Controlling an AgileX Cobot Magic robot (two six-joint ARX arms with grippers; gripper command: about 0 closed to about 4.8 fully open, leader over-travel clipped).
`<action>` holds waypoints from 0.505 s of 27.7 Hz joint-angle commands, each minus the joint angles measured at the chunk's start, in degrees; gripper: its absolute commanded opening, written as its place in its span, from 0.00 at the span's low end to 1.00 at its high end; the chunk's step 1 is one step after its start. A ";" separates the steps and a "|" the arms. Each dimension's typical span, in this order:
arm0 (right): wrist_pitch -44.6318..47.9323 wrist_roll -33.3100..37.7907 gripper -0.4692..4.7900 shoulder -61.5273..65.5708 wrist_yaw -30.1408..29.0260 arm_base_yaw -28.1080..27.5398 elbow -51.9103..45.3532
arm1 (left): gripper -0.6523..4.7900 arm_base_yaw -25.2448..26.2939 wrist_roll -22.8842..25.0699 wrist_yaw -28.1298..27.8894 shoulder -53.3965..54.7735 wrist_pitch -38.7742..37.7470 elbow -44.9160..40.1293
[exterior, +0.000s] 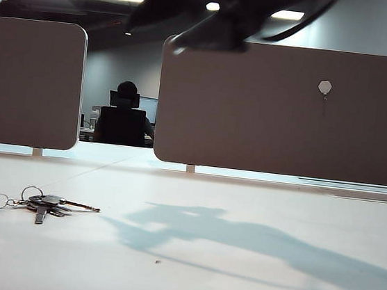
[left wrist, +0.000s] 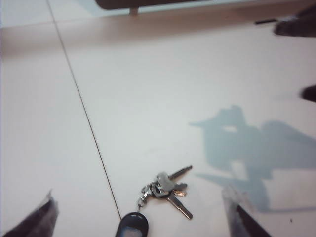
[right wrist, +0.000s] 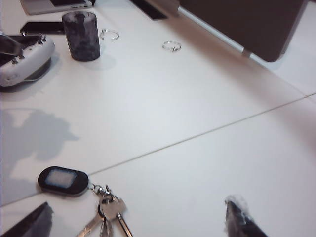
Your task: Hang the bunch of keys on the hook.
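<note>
here, the parts of the scene in turn.
worktop: pale white worktop (exterior: 234, 276) with a thin seam line across it; a dark arm shadow falls on its right half in the exterior view.
bunch of keys: the bunch of keys (exterior: 47, 204) lies flat on the worktop at the near left of the exterior view, silver keys fanned out on wire rings, the black oval fob at the picture's left edge; also seen in the left wrist view (left wrist: 165, 190) and the right wrist view (right wrist: 79, 190). nothing touches it.
hook: the hook (exterior: 324, 87), a small pale hexagon with a thin prong below, sits high on the dark panel (exterior: 288, 114) behind the worktop, right of centre; it carries nothing and is well apart from the keys.
left claw: left claw (left wrist: 140, 212) hangs above the worktop, fingers spread wide and empty, one fingertip (left wrist: 37, 219) on each side of the keys below.
right claw: right claw (right wrist: 138, 217) is likewise spread wide and empty above the worktop, with the keys between and beneath its fingertips (right wrist: 242, 217).
arm overhead: a blurred dark arm (exterior: 229, 13) crosses the top of the exterior view; it is the right arm.
other things: a dark cylinder cup (right wrist: 81, 35), two loose wire rings (right wrist: 109, 34), and a white handheld controller (right wrist: 22, 61) rest on the worktop beyond the keys in the right wrist view.
background: a seated person (exterior: 123, 116) shows in the gap between the panels.
</note>
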 commanded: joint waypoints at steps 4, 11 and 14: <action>0.20 -4.42 1.00 11.87 -2.14 2.38 8.44 | 1.00 -0.42 5.16 -4.13 -0.02 -3.06 1.05; -0.09 -5.46 1.00 19.34 -1.99 5.51 10.49 | 1.00 -0.42 6.62 -8.26 0.09 -7.61 3.06; 0.33 -5.79 0.89 22.23 -1.90 7.43 10.49 | 1.00 -0.42 6.60 -8.22 0.07 -9.01 3.06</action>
